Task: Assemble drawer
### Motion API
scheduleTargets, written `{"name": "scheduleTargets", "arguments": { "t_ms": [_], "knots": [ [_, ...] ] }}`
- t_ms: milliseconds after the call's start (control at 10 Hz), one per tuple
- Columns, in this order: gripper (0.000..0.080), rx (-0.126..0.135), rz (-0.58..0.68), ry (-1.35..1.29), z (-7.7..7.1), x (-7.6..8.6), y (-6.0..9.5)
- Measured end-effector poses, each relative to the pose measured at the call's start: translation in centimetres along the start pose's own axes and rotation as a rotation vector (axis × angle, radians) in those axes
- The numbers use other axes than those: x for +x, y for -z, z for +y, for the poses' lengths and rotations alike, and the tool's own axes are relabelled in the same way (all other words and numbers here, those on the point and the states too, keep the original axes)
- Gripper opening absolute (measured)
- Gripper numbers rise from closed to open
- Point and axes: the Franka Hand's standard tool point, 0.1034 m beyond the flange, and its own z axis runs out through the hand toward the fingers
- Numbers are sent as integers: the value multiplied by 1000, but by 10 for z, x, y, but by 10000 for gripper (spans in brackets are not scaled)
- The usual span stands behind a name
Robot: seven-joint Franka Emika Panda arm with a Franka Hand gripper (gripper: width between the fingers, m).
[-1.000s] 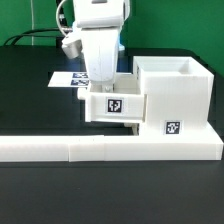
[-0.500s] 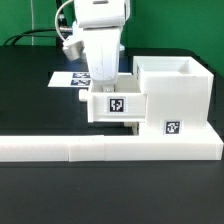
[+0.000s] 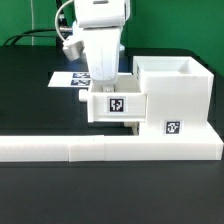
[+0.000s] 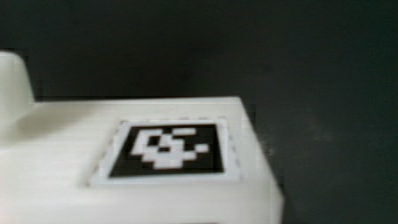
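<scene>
The gripper stands straight down over 1 small white tray, which sits directly beneath it and partway into the side of the tall white case on the exterior view's right; its fingertips are hidden behind the tray's rim, so I cannot tell whether they are spread or pinching. The tray shows 1 black-and-white tag on its outer face, the case carries another low on its front, and both rest on the black table just behind the long low border wall.
</scene>
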Motion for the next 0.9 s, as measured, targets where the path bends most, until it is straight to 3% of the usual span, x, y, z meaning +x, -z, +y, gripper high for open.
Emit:
{"name": "scheduleTargets", "arguments": {
  "t_ms": [900],
  "knots": [
    [42,12,-24,44,2,-3,1]
  ]
}}
